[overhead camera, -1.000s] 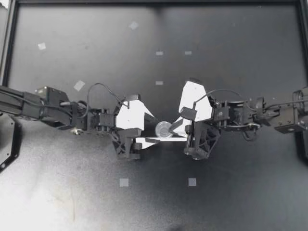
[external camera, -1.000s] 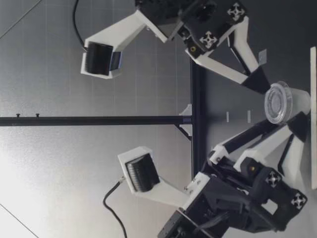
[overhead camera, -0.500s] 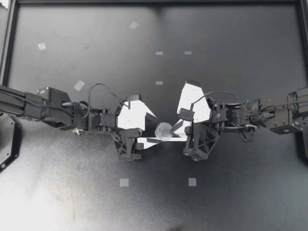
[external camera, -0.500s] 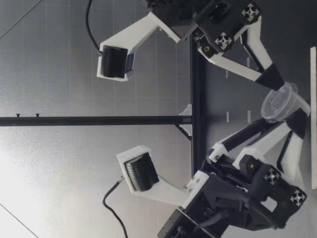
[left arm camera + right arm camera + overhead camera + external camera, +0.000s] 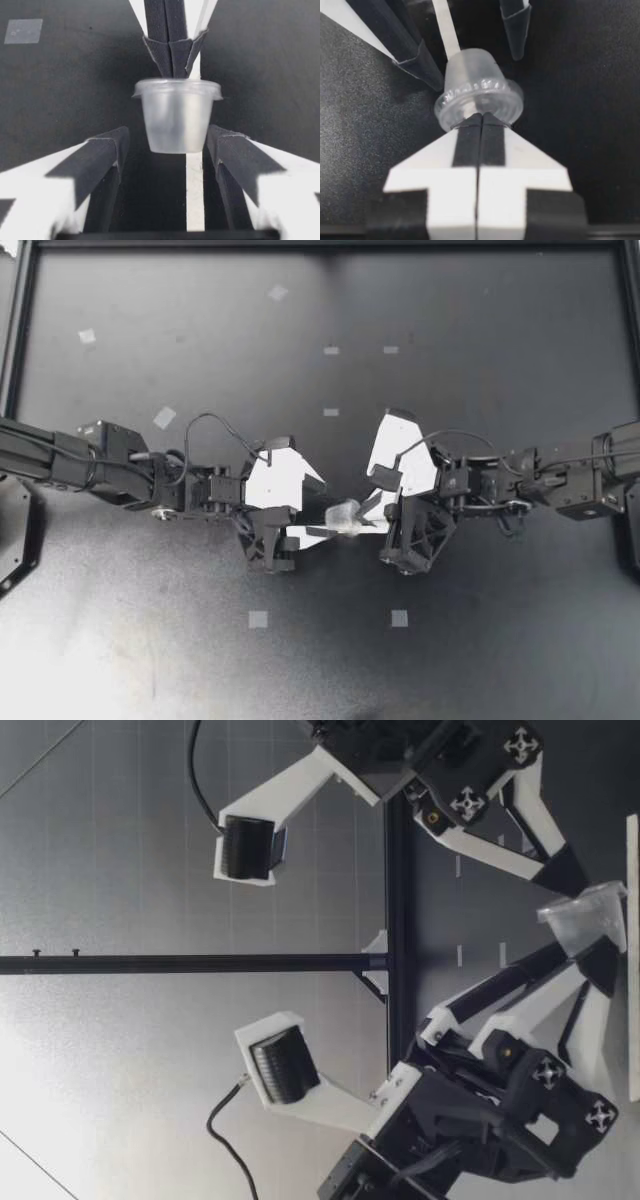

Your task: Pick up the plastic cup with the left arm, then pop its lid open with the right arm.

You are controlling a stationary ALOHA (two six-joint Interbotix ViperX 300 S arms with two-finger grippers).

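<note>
Whereas a second ago the little clear cup [image 5: 343, 514] showed a round, lidded face straight up to the top view, it is now tipped over there, a pale smear with no circle to it. The low view tells the same turn. Then the cup [image 5: 590, 918] faced that camera flat-on with its lid. Now it shows its side wall, with the rim nearest my right arm's finger and the base nearest my left arm's. My right arm has dipped slightly toward the table, and my left has hardly moved.

My left gripper [image 5: 328, 510] comes in from 9 o'clock of the table [image 5: 200, 640] and my right gripper [image 5: 368, 508] from 3 o'clock. They meet near the middle, a touch toward 6 o'clock, with the cup between them.

My right gripper [image 5: 480, 119] has its fingers pressed tight together, and their tips push against the edge of the cup's [image 5: 477, 97] lid rim. No part of the cup is in their grasp. My left gripper's fingers [image 5: 107, 150] stand spread wide, one at either side of the cup [image 5: 176, 116]. A dark gap shows on each side, so they do not touch it. Beyond the cup in that view, my right gripper's closed tips [image 5: 172, 50] sit at its rim.
</note>
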